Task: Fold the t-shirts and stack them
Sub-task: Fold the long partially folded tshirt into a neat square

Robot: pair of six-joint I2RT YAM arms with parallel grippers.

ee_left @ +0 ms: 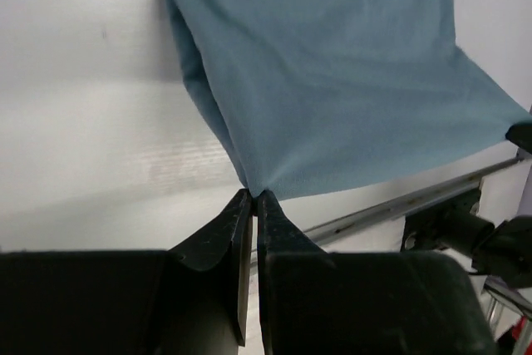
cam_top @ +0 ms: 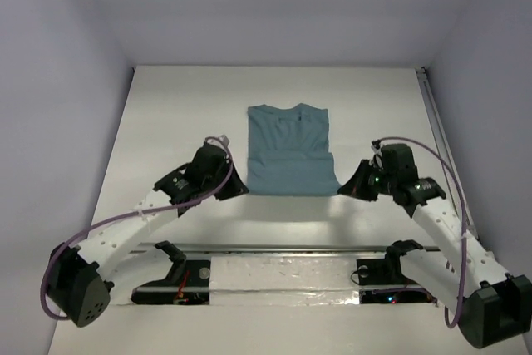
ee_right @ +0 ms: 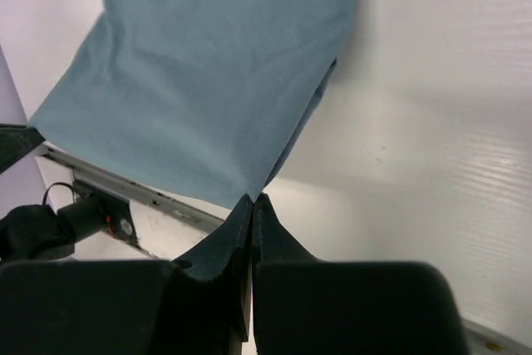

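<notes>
The teal t-shirt (cam_top: 288, 149) lies in the middle of the white table, collar at the far end, sleeves folded in. Its near hem is lifted off the table. My left gripper (cam_top: 241, 189) is shut on the near left hem corner, and the cloth (ee_left: 332, 72) hangs stretched away from the fingertips. My right gripper (cam_top: 343, 189) is shut on the near right hem corner, with the cloth (ee_right: 208, 72) spreading away from it. The hem is stretched taut between the two grippers.
A metal rail (cam_top: 283, 248) runs across the near edge of the table, with the arm bases below it. Grey walls stand at the left, right and back. A thin rail (cam_top: 440, 135) runs along the table's right edge.
</notes>
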